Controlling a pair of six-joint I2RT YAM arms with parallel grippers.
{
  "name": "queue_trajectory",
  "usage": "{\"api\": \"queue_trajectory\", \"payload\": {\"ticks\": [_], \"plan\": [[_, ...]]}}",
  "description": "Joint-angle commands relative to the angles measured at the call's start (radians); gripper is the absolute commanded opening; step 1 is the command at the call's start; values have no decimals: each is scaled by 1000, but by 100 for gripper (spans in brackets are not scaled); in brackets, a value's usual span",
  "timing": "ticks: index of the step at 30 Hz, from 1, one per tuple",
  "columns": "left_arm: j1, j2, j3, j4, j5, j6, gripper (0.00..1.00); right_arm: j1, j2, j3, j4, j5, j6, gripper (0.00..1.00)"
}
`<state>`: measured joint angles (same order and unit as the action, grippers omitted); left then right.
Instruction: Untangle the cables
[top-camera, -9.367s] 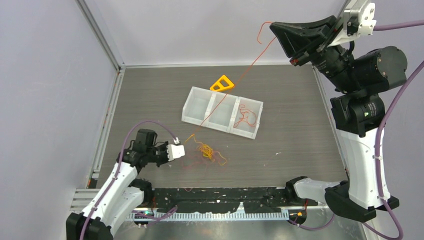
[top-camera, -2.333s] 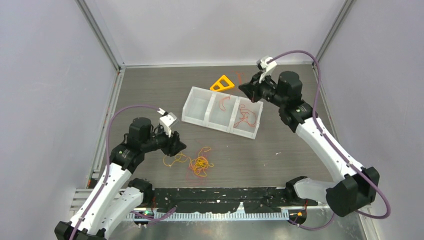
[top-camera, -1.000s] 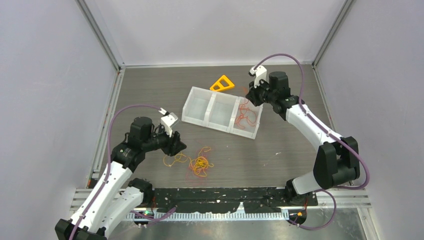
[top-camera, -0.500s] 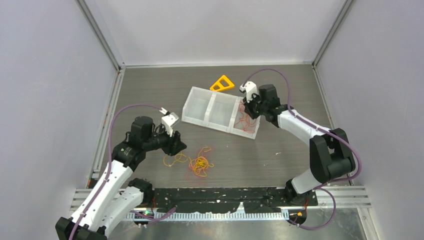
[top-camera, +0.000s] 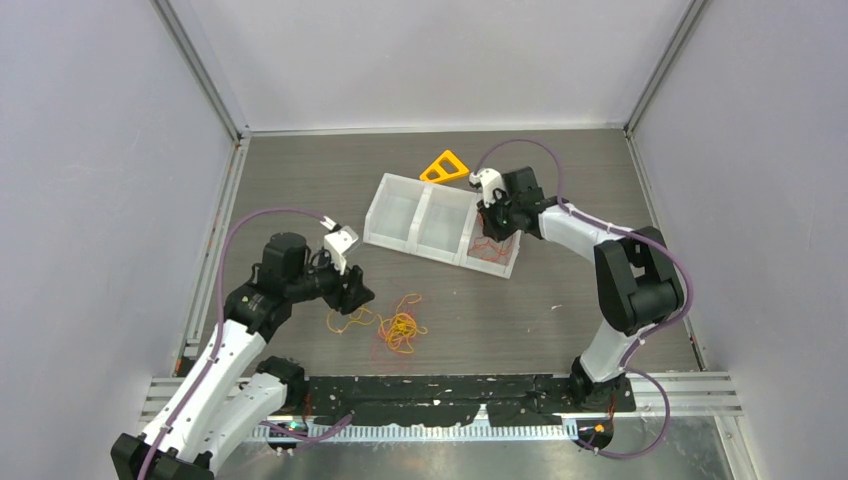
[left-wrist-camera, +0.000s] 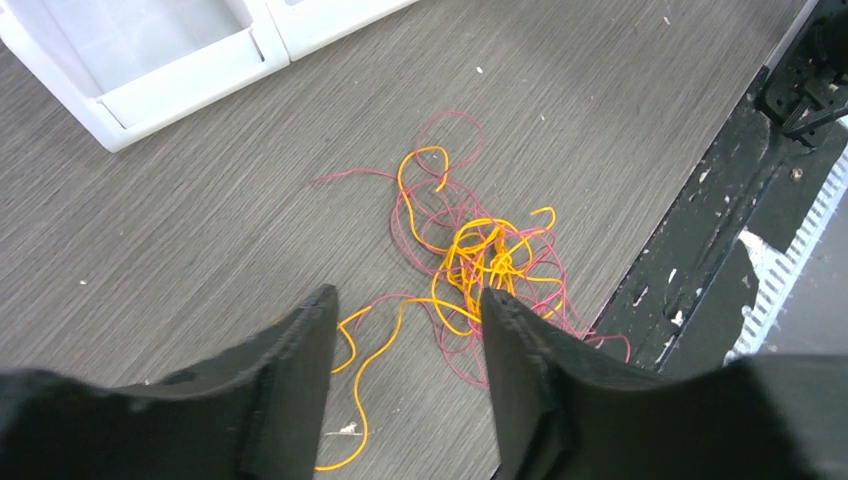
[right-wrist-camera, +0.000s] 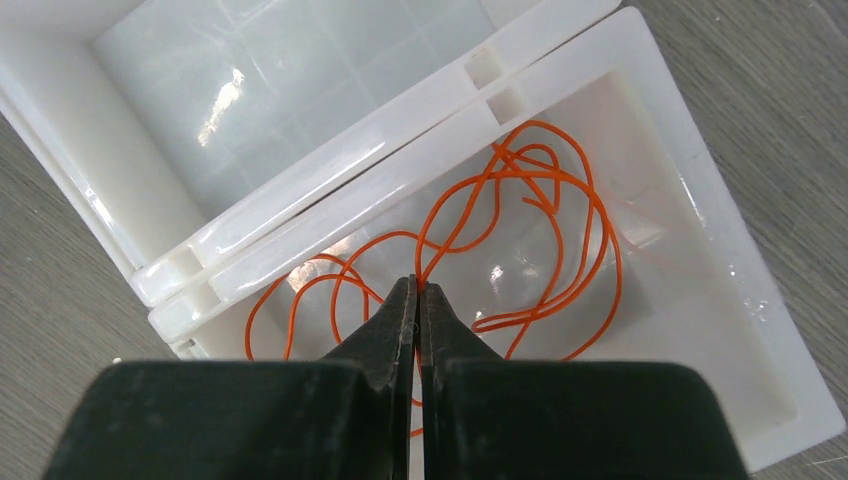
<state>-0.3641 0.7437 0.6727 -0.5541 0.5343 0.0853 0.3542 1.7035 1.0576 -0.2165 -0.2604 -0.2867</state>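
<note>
Right wrist: right end effector (right-wrist-camera: 416, 288), now lowered into the tray (right-wrist-camera: 380, 150), pinches an orange cable (right-wrist-camera: 424, 255); left end effector (left-wrist-camera: 407, 300) gapes.

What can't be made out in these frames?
Right wrist view: the shut right pincer covers where the orange cable meets it, so a grip is unconfirmed.
Top view: that pincer hides part of the bin's right compartment.
Left wrist view: the left pincer covers near strands of the tangle.
Top view: tangle strands too thin to trace singly.
</note>
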Motion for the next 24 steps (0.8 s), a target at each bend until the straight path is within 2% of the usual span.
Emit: {"api": "queue_trajectory", "payload": {"ticks": [1, 6, 7, 10, 11, 14, 16, 17, 18, 22, 24], "plan": [[7, 5, 43, -45, 12, 43, 62, 5, -1, 71, -52, -41, 20, 13], [7, 6, 78, -113, 26, 99, 83, 3, -114, 70, -88, -85, 33, 33], [7, 9, 90, -131, 25, 121, 86, 3, -131, 72, -94, -89, 35, 39], [7, 30, 135, -222, 40, 225, 99, 3, -211, 88, -155, -109, 34, 51], [7, 42, 147, -262, 47, 291, 99, 4, -238, 94, -173, -113, 30, 57], [7, 84, 168, -381, 53, 459, 99, 3, -289, 122, -254, -145, 14, 67], [7, 110, 156, -423, 23, 546, 97, 4, -319, 146, -311, -183, 2, 80], [7, 125, 143, -418, -25, 569, 94, 9, -333, 156, -348, -208, 2, 89], [7, 145, 135, -411, -53, 591, 92, 14, -336, 175, -370, -219, 4, 93], [7, 237, 119, -396, -140, 688, 81, 111, -346, 196, -445, -319, 57, 96], [38, 258, 123, -408, -95, 744, 77, 199, -344, 179, -432, -339, 103, 96]]}}
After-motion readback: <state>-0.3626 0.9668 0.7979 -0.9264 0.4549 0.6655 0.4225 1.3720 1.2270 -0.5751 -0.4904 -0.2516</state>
